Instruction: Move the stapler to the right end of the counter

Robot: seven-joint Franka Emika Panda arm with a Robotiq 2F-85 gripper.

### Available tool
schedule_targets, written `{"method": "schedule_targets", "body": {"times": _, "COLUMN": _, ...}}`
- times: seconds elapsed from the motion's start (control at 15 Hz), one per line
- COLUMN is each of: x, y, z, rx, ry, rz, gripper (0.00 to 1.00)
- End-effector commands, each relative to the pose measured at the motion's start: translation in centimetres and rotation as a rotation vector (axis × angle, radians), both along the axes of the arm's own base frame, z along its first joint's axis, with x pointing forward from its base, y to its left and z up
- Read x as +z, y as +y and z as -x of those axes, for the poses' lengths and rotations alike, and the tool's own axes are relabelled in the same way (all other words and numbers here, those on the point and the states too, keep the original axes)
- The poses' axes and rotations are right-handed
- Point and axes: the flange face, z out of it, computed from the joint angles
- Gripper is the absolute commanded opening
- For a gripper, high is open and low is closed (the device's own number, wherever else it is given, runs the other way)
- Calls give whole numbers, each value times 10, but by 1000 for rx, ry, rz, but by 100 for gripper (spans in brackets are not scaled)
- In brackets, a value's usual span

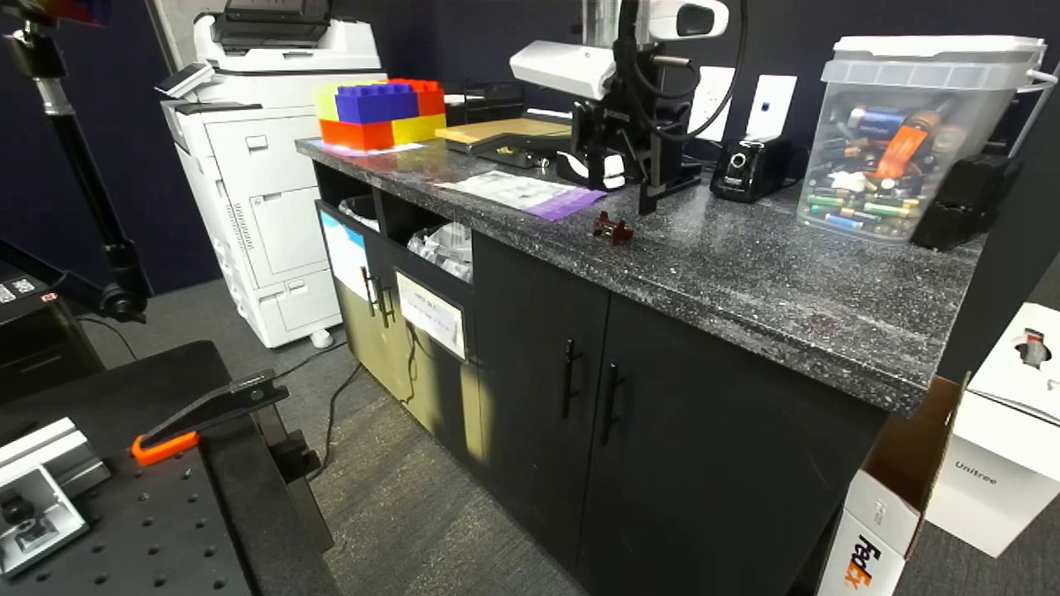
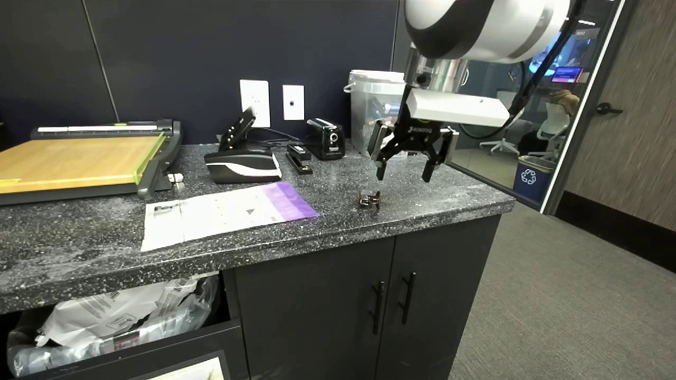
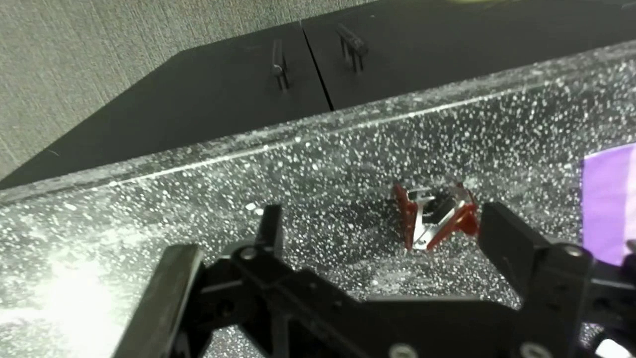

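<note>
Hand (image 2: 404, 173) downward — jaws wide apart

I count one tool (image 2: 404, 174) with two fingers (image 3: 507, 241), one speckled desk (image 1: 770, 277), one reddish staple remover (image 3: 441, 223), one black stapler (image 2: 299, 159), one paper trimmer (image 2: 79, 161), one pencil sharpener (image 2: 327, 139), one purple-edged sheet (image 2: 227, 212) and one lidded tub (image 1: 919, 76). In an exterior view I make out four cabinet handles (image 1: 610, 404), two cabinet signs (image 1: 429, 311), two cartons (image 1: 981, 468) and one white printer (image 1: 277, 170). My screens also give me two white wall plates (image 2: 256, 105) and one blue recycling bin (image 2: 529, 184).
</note>
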Motion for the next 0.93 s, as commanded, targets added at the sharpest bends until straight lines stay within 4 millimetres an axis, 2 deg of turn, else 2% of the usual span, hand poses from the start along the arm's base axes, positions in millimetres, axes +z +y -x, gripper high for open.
{"method": "schedule_targets", "body": {"times": 0.0, "x": -10, "y": 7, "z": -41, "rx": 2, "ry": -43, "rz": -33, "gripper": 100}}
{"method": "schedule_targets", "body": {"times": 0.2, "x": -22, "y": 11, "z": -60, "rx": -9, "ry": -63, "rz": -63, "gripper": 100}}
{"method": "schedule_targets", "body": {"times": 0.47, "x": -43, "y": 20, "z": -70, "rx": -12, "ry": -42, "rz": -82, "gripper": 100}}
{"method": "schedule_targets", "body": {"times": 0.6, "x": -52, "y": 31, "z": -71, "rx": -3, "ry": -27, "rz": -89, "gripper": 100}}
{"method": "schedule_targets", "body": {"times": 0.87, "x": -58, "y": 64, "z": -69, "rx": 26, "ry": 5, "rz": -84, "gripper": 100}}
